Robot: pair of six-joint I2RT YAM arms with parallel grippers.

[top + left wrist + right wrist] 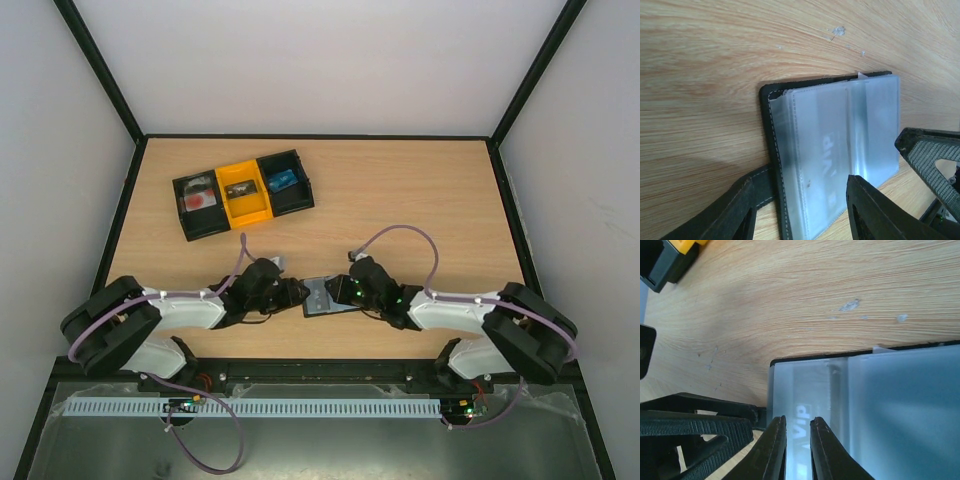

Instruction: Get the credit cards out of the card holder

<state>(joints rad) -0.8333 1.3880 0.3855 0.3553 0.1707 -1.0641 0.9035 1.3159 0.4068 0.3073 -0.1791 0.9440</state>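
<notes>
Currently I find the wallet (325, 296) lying open on the table (420, 200) between both arms. The left gripper (802, 179) has its jaws spread astride the wallet's edge. The right gripper (797, 421) has its jaws nearly together, over the wallet's clear sleeve, with a card (826, 167) inside.

Pale walls (330, 60) enclose a light wooden table (420, 190).

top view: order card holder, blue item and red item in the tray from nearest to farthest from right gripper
1. card holder, at the right gripper, near middle.
2. blue item, right compartment of the tray, back left.
3. red item, left compartment, farther left still.
</notes>
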